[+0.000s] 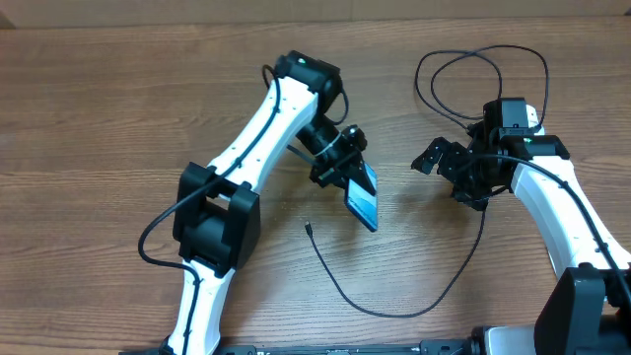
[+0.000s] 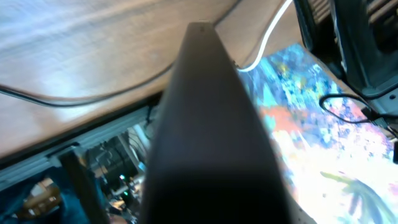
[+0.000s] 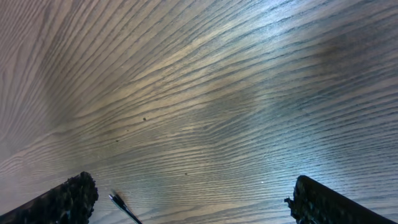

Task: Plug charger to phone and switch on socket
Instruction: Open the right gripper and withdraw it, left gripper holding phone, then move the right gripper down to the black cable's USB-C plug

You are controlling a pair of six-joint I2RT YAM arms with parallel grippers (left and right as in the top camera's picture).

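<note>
Your left claw (image 1: pixel 340 166) is pressed together on the phone (image 1: pixel 363 202), holding it tilted with the lit screen turned up and toward the right arm. Your right claw (image 1: pixel 428 158) stands spread wide and empty, near the phone on its right.

The charger (image 1: pixel 394 314) lies loose on the desk (image 1: pixel 118 108). Its connector tip (image 1: pixel 309 228) sits on the far side of the phone from the open claw and nearer the robot's base. From the tip, the cable curves away and back under the right arm.

The tip is closer to the busy left claw, but I judge the free right one must fetch it. Reach left past the phone and close across the cable just behind the tip. I cannot see the socket in any view.
</note>
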